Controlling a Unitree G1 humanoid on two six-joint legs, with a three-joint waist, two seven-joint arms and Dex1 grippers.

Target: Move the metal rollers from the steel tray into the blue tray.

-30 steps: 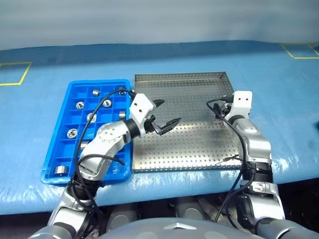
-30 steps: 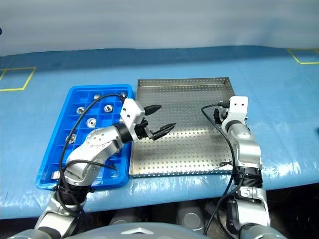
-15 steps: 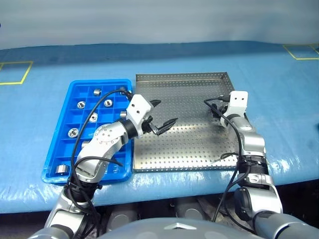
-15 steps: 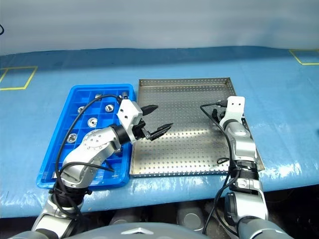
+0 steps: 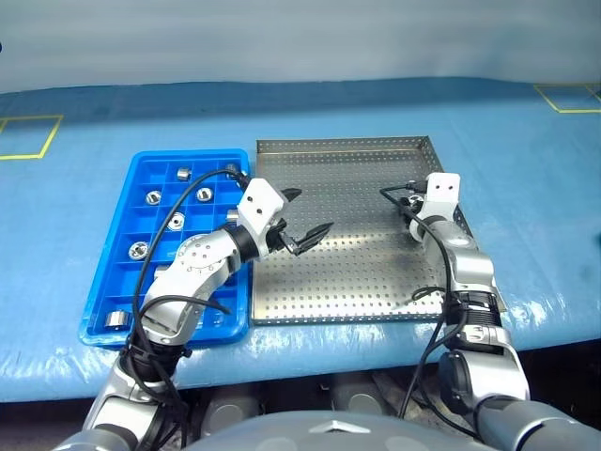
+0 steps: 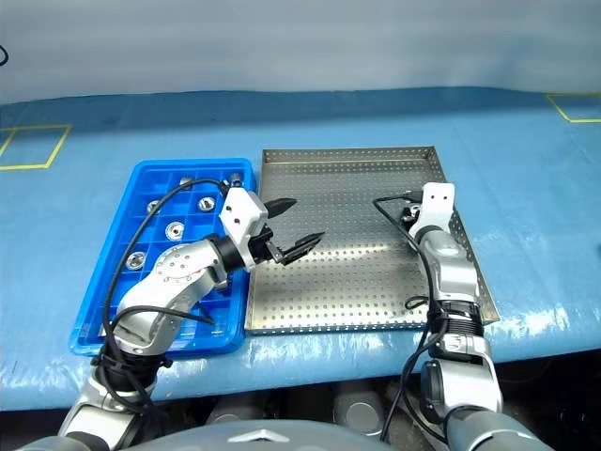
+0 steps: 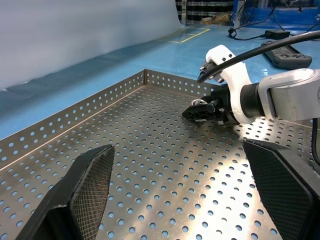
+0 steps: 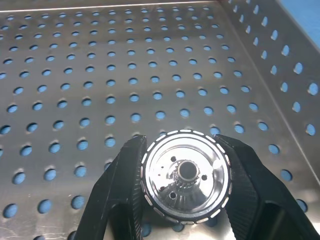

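A: Blue tray (image 5: 103,282) at the table's left holds several metal rollers (image 5: 138,250). Our left gripper (image 5: 302,221) hovers spread over the steel tray (image 5: 357,282).

B: By its right rim, our right gripper (image 8: 186,150) has just pinched a roller (image 8: 186,176); we judge it ready to lift.

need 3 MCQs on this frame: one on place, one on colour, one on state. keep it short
1. Where is the right gripper?
A. Over the blue tray
B. Over the steel tray, near its right rim
C. Off the table

2. What colour is the compartment tray?
A. Blue
B. Red
C. Green

3. What is the state of the left gripper?
A. Shut on a roller
B. Shut, holding nothing
C. Open, holding nothing

Key: 1 B, the right wrist view shows perforated floor and the side wall close by. 2 A, bright blue plastic with metal rollers in its cells. 3 C, its fingers stand spread with nothing between them, while the right gripper is clamped on a metal roller.
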